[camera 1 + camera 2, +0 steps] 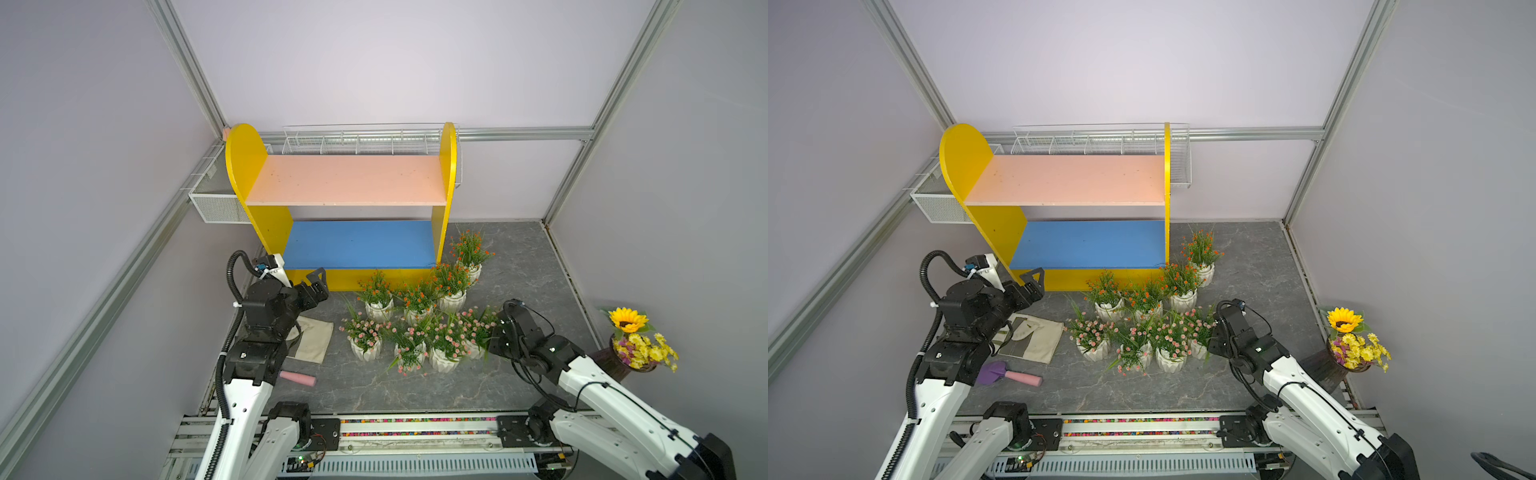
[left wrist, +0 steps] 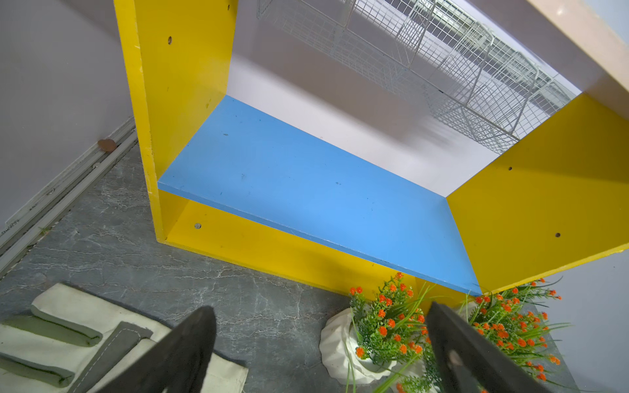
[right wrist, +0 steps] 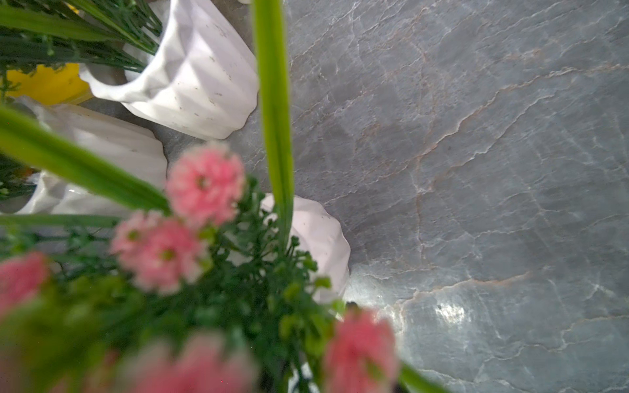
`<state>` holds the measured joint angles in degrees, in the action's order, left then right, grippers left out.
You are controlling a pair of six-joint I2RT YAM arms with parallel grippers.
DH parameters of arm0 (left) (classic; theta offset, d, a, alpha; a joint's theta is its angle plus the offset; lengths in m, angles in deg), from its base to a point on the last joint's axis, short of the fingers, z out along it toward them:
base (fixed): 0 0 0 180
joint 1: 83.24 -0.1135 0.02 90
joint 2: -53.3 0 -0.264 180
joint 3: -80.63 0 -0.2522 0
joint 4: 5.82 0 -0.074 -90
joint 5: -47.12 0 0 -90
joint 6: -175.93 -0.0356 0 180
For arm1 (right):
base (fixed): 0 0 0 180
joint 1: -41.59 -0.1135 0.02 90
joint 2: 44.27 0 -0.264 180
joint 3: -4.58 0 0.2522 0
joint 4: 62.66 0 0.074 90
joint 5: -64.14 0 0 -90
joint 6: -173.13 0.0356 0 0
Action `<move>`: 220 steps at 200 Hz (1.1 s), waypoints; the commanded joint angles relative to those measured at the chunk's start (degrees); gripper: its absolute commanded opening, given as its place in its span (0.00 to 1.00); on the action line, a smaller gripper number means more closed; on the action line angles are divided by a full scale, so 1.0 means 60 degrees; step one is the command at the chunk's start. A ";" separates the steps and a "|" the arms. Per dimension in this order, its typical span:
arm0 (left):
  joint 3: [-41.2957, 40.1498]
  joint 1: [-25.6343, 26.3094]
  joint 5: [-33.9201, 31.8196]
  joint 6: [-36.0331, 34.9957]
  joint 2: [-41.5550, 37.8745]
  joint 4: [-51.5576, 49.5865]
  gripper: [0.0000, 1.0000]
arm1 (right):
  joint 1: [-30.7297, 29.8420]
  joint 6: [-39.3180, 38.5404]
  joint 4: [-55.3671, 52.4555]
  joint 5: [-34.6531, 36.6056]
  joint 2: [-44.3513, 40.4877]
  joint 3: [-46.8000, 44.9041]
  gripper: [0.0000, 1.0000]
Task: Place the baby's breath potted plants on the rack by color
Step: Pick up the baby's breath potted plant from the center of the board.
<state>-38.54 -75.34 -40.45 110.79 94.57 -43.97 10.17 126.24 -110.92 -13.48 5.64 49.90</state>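
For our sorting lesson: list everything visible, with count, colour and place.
rack: one, yellow, pink and blue boards; back.
pink-blossom potted plants: four, white pots; front row.
orange-red potted plants: four, white pots; nearer the rack.
wire baskets: two, white; behind and beside rack.
sunflower bouquet: one, yellow, dark vase; far right.
canvas pouch: one, beige; beside left arm.
trowel: one, purple blade, pink handle; front left.
left gripper: open, before rack.
right gripper: among pink plants, jaws hidden.

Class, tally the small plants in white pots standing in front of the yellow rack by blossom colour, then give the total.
Orange-red potted plants: 4
Pink potted plants: 4
Total: 8
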 commanded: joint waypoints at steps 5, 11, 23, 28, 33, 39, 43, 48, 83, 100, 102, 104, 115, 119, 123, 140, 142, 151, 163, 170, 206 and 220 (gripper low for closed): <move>0.0124 0.0031 0.0178 0.0229 0.0016 0.0001 0.99 | -0.0100 0.0184 0.0156 -0.0002 0.0252 0.0147 0.28; 0.0138 0.0031 0.0208 0.0223 0.0020 -0.0002 0.99 | -0.0102 0.0187 0.0174 -0.0001 0.0312 0.0151 0.28; 0.0131 0.0031 0.0216 0.0222 0.0018 -0.0019 0.99 | -0.0125 0.0191 0.0183 0.0016 0.0418 0.0162 0.28; 0.0138 0.0031 0.0210 0.0221 0.0013 -0.0026 0.99 | -0.0125 0.0193 0.0192 0.0017 0.0448 0.0162 0.28; 0.0126 0.0031 0.0209 0.0225 0.0011 -0.0033 0.99 | -0.0132 0.0172 0.0210 0.0024 0.0472 0.0162 0.27; 0.0119 0.0031 0.0222 0.0222 0.0012 -0.0025 0.99 | -0.0139 0.0171 0.0238 0.0036 0.0492 0.0162 0.27; 0.0113 0.0031 0.0224 0.0238 0.0008 -0.0023 1.00 | -0.0139 0.0180 0.0228 0.0053 0.0522 0.0177 0.27; 0.0116 0.0031 0.0237 0.0240 0.0020 -0.0026 0.99 | -0.0139 0.0161 0.0203 0.0072 0.0554 0.0187 0.26; 0.0064 0.0031 0.0396 0.0290 0.0015 0.0048 0.99 | -0.0139 0.0067 0.0127 0.0166 0.0788 0.0234 0.24; -0.0020 0.0031 0.0527 0.0324 0.0027 0.0162 0.99 | -0.0140 0.0011 0.0154 0.0177 0.0908 0.0242 0.24; -0.0022 0.0031 0.0549 0.0335 0.0025 0.0169 0.99 | -0.0140 -0.0003 0.0143 0.0177 0.0928 0.0248 0.24; -0.0022 0.0031 0.0565 0.0338 0.0029 0.0175 0.99 | -0.0143 -0.0010 0.0141 0.0177 0.0944 0.0249 0.24; -0.0055 0.0031 0.0655 0.0324 0.0041 0.0205 0.99 | -0.0139 -0.0079 0.0101 0.0192 0.1032 0.0289 0.23; -0.0059 0.0043 0.0683 0.0324 0.0048 0.0206 0.99 | -0.0139 -0.0103 0.0081 0.0217 0.1065 0.0306 0.23; -0.0072 0.0045 0.0699 0.0324 0.0036 0.0201 1.00 | -0.0139 -0.0139 0.0056 0.0218 0.1112 0.0334 0.22; -0.0123 0.0045 0.0840 0.0339 0.0010 0.0284 0.99 | -0.0139 -0.0267 -0.0045 0.0218 0.1252 0.0450 0.19; -0.0147 0.0045 0.0858 0.0361 0.0006 0.0292 0.99 | -0.0139 -0.0289 -0.0060 0.0217 0.1267 0.0472 0.18; -0.0156 0.0053 0.0934 0.0365 -0.0009 0.0315 0.99 | -0.0139 -0.0347 -0.0121 0.0230 0.1326 0.0536 0.16; -0.0176 0.0045 0.1011 0.0359 -0.0025 0.0354 0.99 | -0.0141 -0.0428 -0.0167 0.0194 0.1375 0.0612 0.14; -0.0170 0.0060 0.1051 0.0351 -0.0038 0.0343 0.99 | -0.0141 -0.0472 -0.0183 0.0184 0.1379 0.0644 0.13; -0.0154 0.0090 0.1236 0.0289 -0.0076 0.0376 0.99 | -0.0029 -0.0728 -0.0500 0.0105 0.1310 0.0864 0.10; -0.0173 0.0111 0.1330 0.0295 -0.0069 0.0434 0.99 | 0.0065 -0.0832 -0.0618 0.0053 0.1198 0.0922 0.09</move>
<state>-39.09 -74.99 -33.98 112.02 94.66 -42.48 9.77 122.50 -111.10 -12.43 13.62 53.85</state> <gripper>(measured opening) 0.994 0.126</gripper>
